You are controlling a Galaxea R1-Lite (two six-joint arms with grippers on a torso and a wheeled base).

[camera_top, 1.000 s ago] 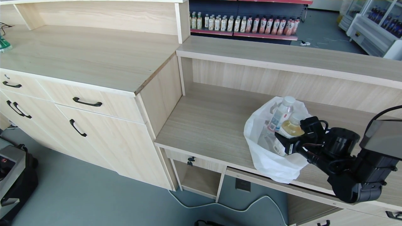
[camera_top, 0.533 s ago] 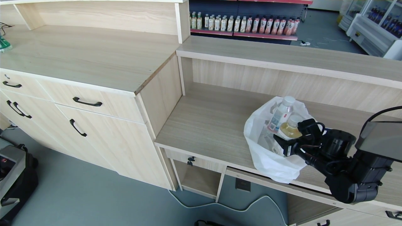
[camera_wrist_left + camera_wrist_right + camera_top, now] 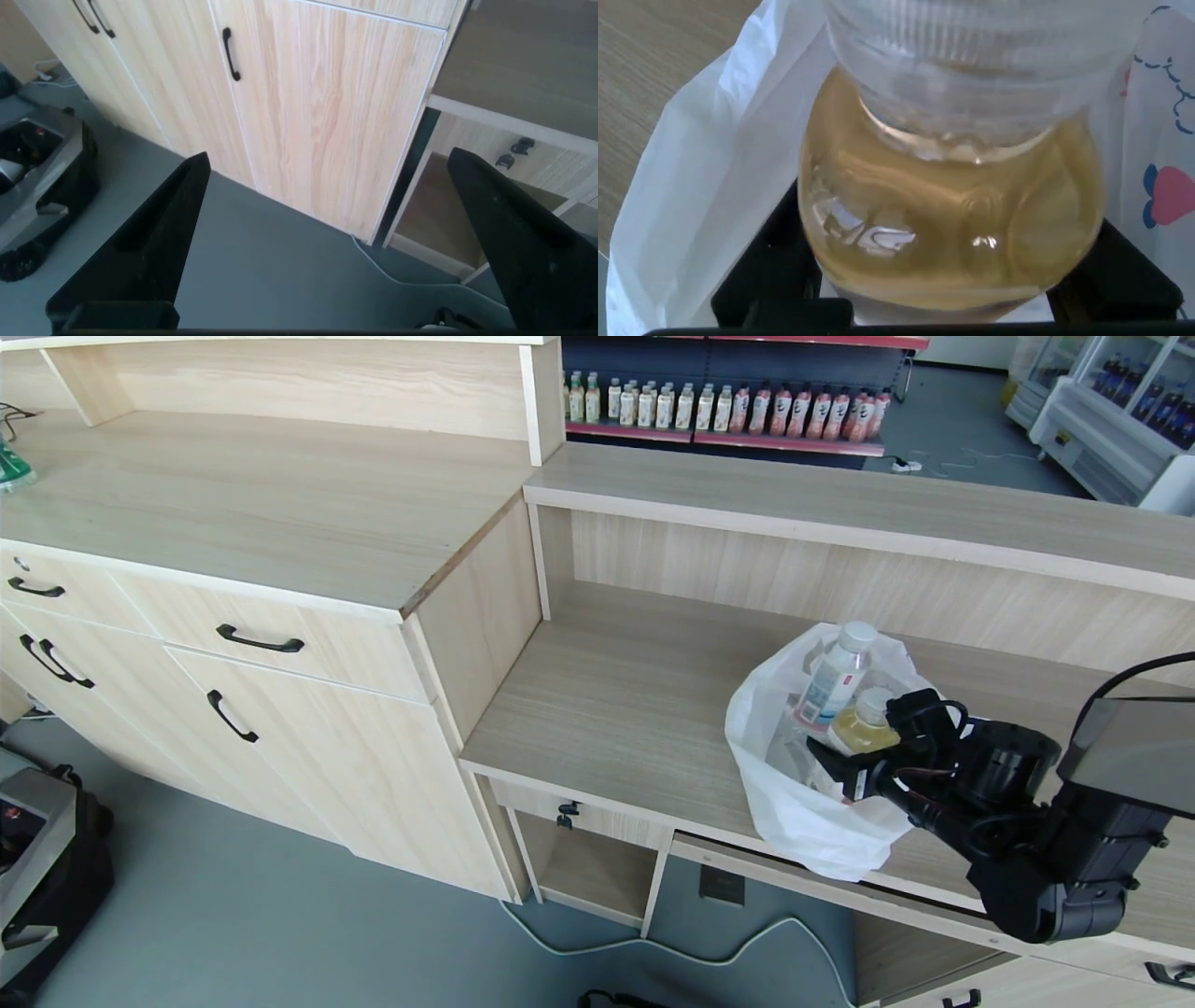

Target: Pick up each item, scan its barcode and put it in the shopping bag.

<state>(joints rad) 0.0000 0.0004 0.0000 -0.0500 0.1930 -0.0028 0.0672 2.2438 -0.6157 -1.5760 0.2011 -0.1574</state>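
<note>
- Between the fingers of the right hand (image 3: 870, 735), a bottle of yellow drink (image 3: 859, 732) is being let go low inside the white shopping bag (image 3: 794, 812) on the tabletop (image 3: 635, 709).
- Just beyond that hand, a clear white-capped bottle (image 3: 836, 677) leans in the same bag; its label print is too small to read.
- The left hand (image 3: 327, 187) has its fingers spread wide.

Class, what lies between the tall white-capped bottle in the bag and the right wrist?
The yellow drink bottle, between the opening fingers of the right gripper beside the white-capped bottle in the shopping bag; see the head view.
</note>
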